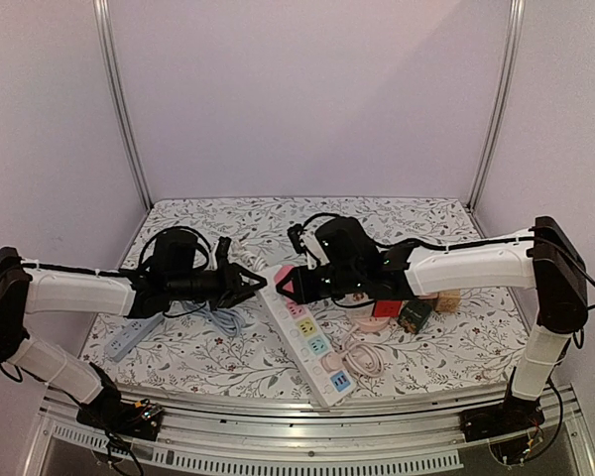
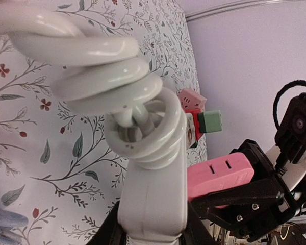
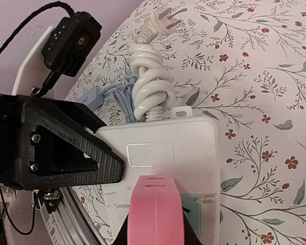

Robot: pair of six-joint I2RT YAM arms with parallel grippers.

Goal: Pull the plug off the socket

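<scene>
The socket is a long white power strip (image 1: pixel 313 344) with coloured outlets, held up diagonally above the table's middle. My left gripper (image 1: pixel 260 284) is shut on its far end; in the left wrist view the strip's white body (image 2: pixel 153 189) fills the gap between the black fingers of this gripper (image 2: pixel 153 232), below its coiled white cord (image 2: pixel 117 66). My right gripper (image 1: pixel 290 286) is shut on the pink plug (image 1: pixel 285 277). In the right wrist view the plug (image 3: pixel 155 214) sits against the strip's top face (image 3: pixel 168 145). Its prongs are hidden.
A grey power strip (image 1: pixel 129 339) with a pale blue cord (image 1: pixel 223 319) lies at the left. A pink cord (image 1: pixel 362 357) curls beside the white strip. Red (image 1: pixel 387 307), dark green (image 1: pixel 414 315) and wooden (image 1: pixel 446 300) blocks stand under the right arm.
</scene>
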